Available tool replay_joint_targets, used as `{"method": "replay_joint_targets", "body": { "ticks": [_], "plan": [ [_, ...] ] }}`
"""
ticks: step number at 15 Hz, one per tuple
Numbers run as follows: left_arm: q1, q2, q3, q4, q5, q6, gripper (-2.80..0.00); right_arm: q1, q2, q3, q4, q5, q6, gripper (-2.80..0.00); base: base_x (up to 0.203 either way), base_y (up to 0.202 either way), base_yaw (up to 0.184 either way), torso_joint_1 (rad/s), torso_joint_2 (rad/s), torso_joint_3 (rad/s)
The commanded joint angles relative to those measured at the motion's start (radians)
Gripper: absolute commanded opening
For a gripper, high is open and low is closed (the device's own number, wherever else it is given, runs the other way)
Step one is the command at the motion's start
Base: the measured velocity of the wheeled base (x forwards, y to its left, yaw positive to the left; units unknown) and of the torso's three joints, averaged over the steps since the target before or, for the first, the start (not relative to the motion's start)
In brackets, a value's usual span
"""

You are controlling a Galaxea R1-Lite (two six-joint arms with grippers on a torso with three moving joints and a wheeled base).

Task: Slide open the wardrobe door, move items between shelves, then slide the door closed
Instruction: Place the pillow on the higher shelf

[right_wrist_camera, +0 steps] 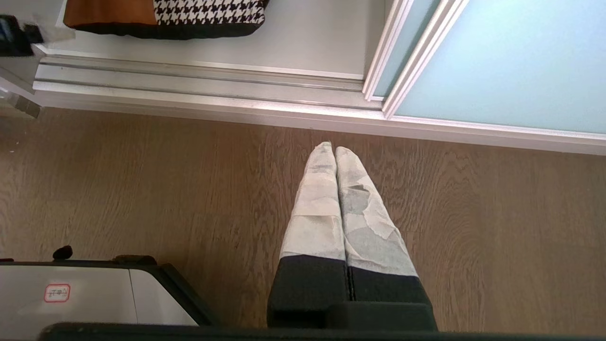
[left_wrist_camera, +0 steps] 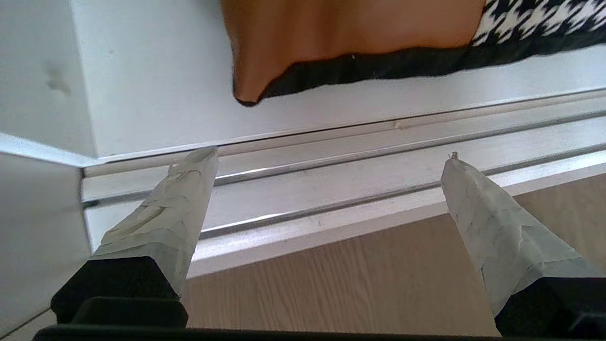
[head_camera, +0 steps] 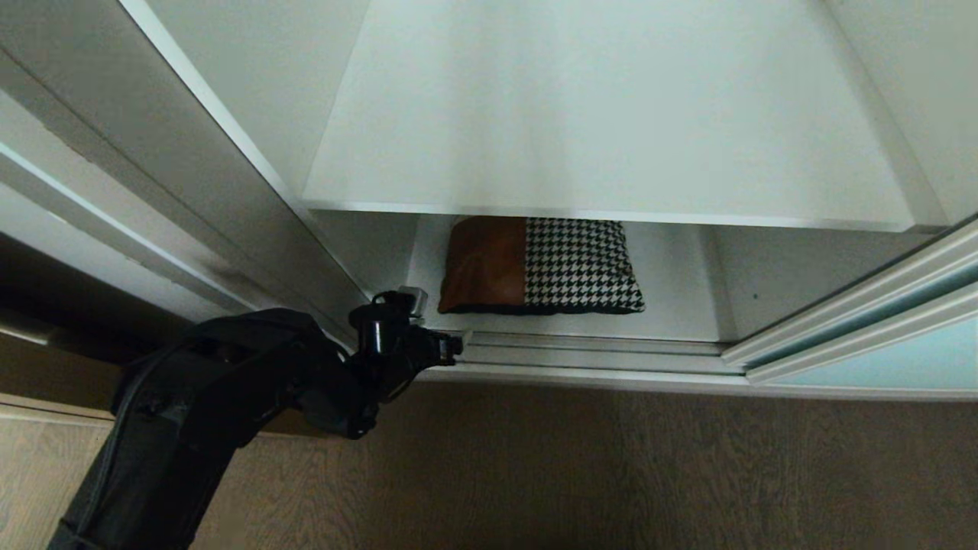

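The item, a cushion in rust-brown, houndstooth and black, lies on the bottom shelf (head_camera: 672,305) of the wardrobe, under the bare upper shelf (head_camera: 611,114). The sliding wardrobe door (head_camera: 879,359) stands pushed to the right, leaving the compartment open. My left gripper (head_camera: 439,317) is low at the compartment's left front corner, over the floor track. It is open (left_wrist_camera: 330,154) and empty, a short way in front of the cushion's brown corner (left_wrist_camera: 341,38). My right gripper (right_wrist_camera: 335,149) hangs shut over the wood floor, in front of the door (right_wrist_camera: 497,61).
The aluminium floor track (left_wrist_camera: 378,156) runs between the wood floor (head_camera: 611,473) and the bottom shelf. The wardrobe's left wall (left_wrist_camera: 38,71) is close beside the left finger. A corner of my white base (right_wrist_camera: 71,293) shows near the right gripper.
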Motion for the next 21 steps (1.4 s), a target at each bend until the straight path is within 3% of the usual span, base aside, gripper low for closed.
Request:
{"method": "replay_joint_targets", "body": {
  "ticks": [1,14,21],
  "plan": [
    [0.0,0.061,-0.047,-0.014,-0.001,0.023,0.0,0.0,0.0,0.001,0.0,0.0,0.0,-2.8,0.0,0.0,0.0,0.0,0.0,0.0],
    [-0.002,0.153,-0.268,0.065,-0.006,0.03,0.0,-0.001,0.0,0.001,0.0,0.0,0.0,-2.8,0.0,0.0,0.0,0.0,0.0,0.0],
    [-0.005,0.209,-0.459,0.158,-0.003,0.036,0.0,-0.001,0.0,0.0,0.0,0.0,0.0,-2.8,0.0,0.0,0.0,0.0,0.0,0.0]
  ]
}}
